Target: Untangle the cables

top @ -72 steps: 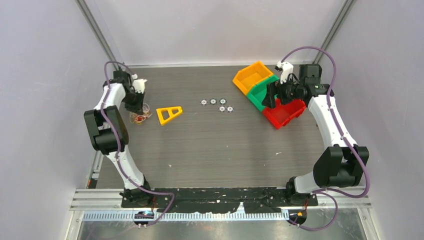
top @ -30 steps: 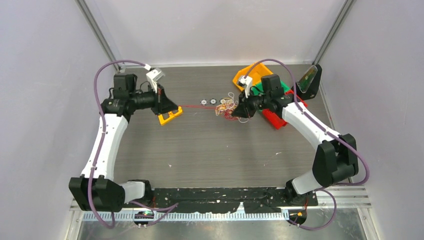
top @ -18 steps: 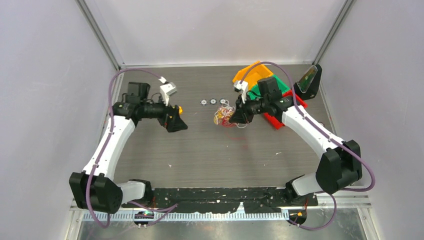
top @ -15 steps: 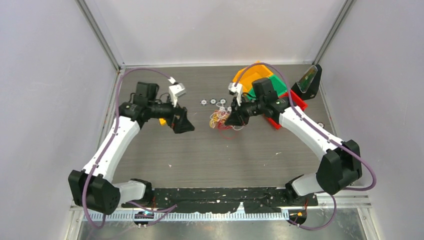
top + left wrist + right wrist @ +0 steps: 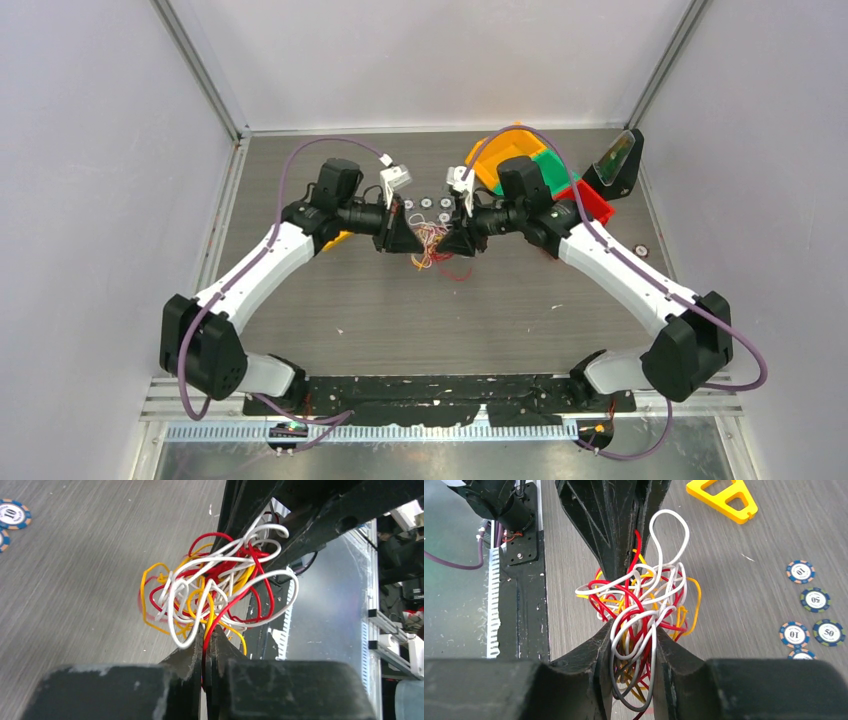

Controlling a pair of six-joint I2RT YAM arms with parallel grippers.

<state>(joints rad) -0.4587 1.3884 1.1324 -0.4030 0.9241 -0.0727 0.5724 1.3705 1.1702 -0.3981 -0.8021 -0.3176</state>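
Note:
The cables (image 5: 430, 248) are one knotted ball of red, white and yellow-orange wires, held up between both grippers at mid-table. My left gripper (image 5: 412, 240) comes in from the left. In its wrist view the left gripper (image 5: 205, 637) is shut on a red and a yellow strand at the edge of the cables (image 5: 215, 590). My right gripper (image 5: 450, 240) faces it from the right. In the right wrist view the right gripper (image 5: 633, 635) has its jaws partly apart, with the cables (image 5: 644, 595) lying loosely between them.
Several poker chips (image 5: 425, 203) lie just behind the grippers. A yellow triangular frame (image 5: 724, 500) sits on the table under the left arm. Orange (image 5: 490, 150), green (image 5: 545, 160) and red (image 5: 592, 207) bins stand at back right, beside a black stand (image 5: 615, 160).
Both arms have swung in to mid-table and now meet tip to tip. The left gripper opened and shut on strands of the bundle. The right jaws have narrowed around it.

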